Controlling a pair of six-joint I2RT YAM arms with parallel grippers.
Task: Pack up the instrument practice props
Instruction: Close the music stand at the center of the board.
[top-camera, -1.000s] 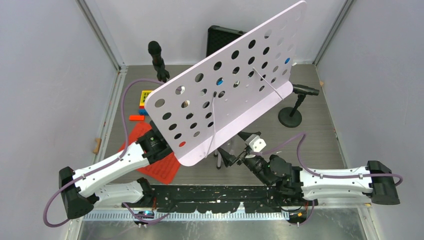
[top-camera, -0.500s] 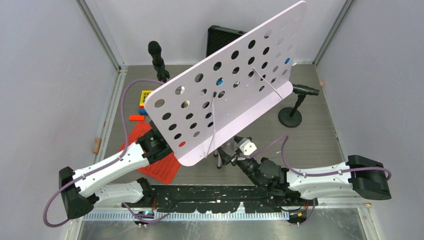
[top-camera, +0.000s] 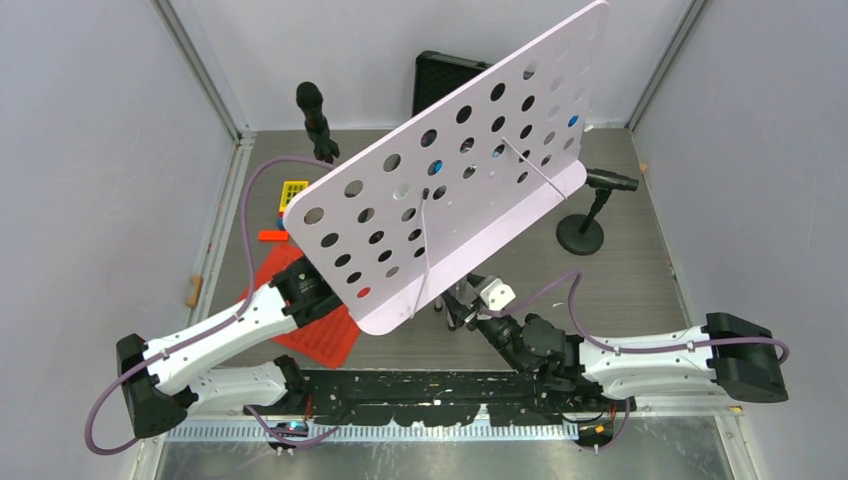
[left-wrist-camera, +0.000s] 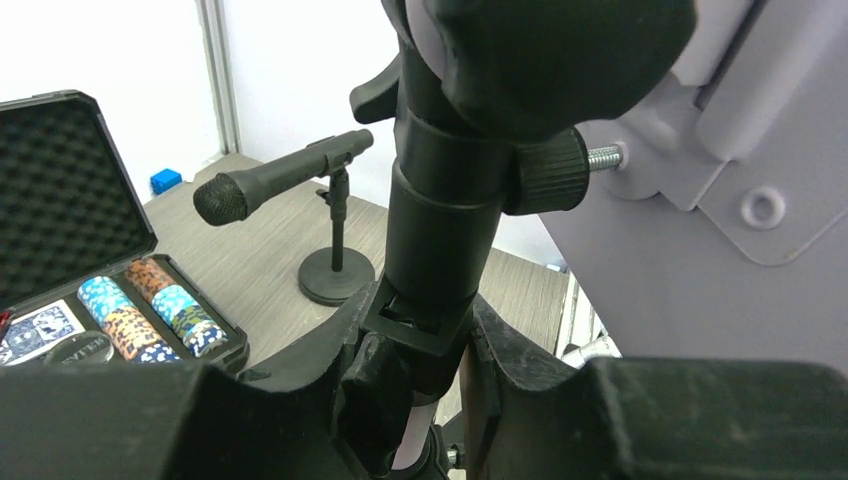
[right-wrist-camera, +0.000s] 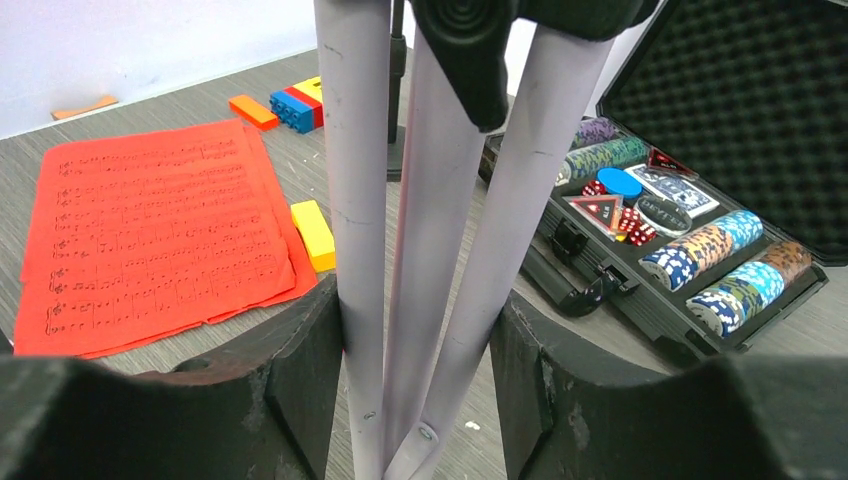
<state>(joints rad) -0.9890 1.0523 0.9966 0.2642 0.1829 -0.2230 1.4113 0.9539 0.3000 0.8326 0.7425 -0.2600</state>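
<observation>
The white hole-punched music rack tilts over the table's middle. My left gripper reaches under its middle. In the left wrist view, that gripper is shut on the black collar of the rack's pole. My right gripper is shut on the folded white tripod legs, with a pad against each outer leg. Red sheet-music pages lie flat beyond the legs, at the rack's near left from above. One microphone stands at the back left, and another on a round base at the right.
An open black case of poker chips lies at the back of the table. Yellow, blue and orange toy blocks sit near the red pages, with one yellow block at their edge. Grey walls enclose the table on three sides.
My right gripper has closed from wide open onto the tripod legs, and its arm has shifted a little left. The rack has tipped slightly to the left. The left gripper holds as before.
</observation>
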